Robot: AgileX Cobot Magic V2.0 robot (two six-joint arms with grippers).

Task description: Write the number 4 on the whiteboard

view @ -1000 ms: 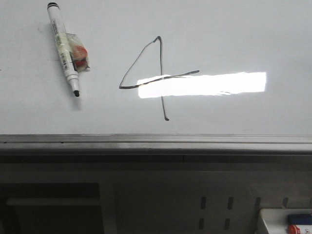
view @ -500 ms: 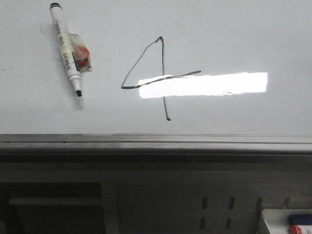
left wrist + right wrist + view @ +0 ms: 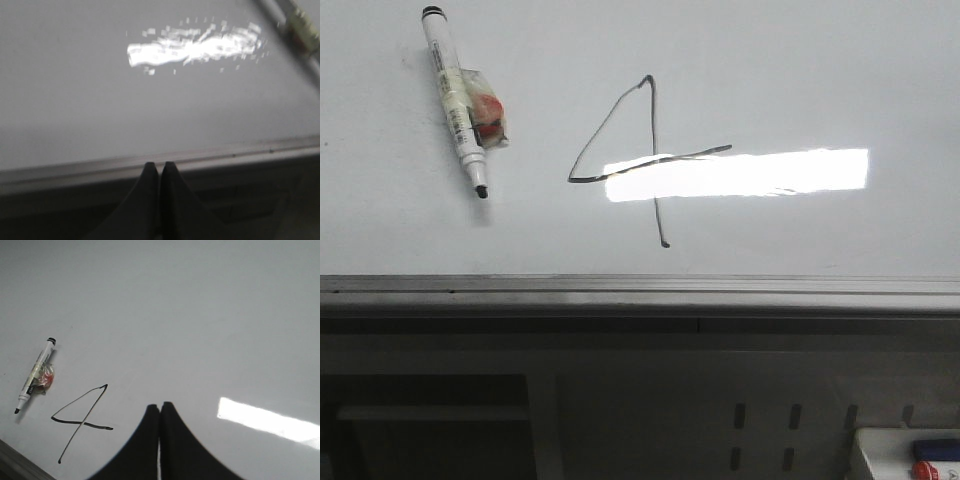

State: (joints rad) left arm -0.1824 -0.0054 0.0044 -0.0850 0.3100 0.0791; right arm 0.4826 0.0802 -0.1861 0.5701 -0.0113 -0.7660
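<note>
The number 4 [image 3: 650, 160] is drawn in thin black lines in the middle of the whiteboard [image 3: 800, 70]. It also shows in the right wrist view [image 3: 82, 420]. A white marker pen [image 3: 455, 95] with a black tip lies uncapped on the board left of the 4, with a red-and-clear cap or wrapper beside it [image 3: 485, 115]. My right gripper [image 3: 160, 406] is shut and empty, above the board beside the 4. My left gripper [image 3: 160, 166] is shut and empty over the board's grey edge rail [image 3: 225, 152]. Neither gripper shows in the front view.
The grey metal rail [image 3: 640, 290] runs along the board's near edge. A bright lamp glare [image 3: 740, 173] lies across the 4's crossbar. A white tray [image 3: 910, 455] with blue and red items sits at the lower right, below the board.
The whole front view has shifted a few pixels to the right since one second ago. The pen and the 4 lie as before.
</note>
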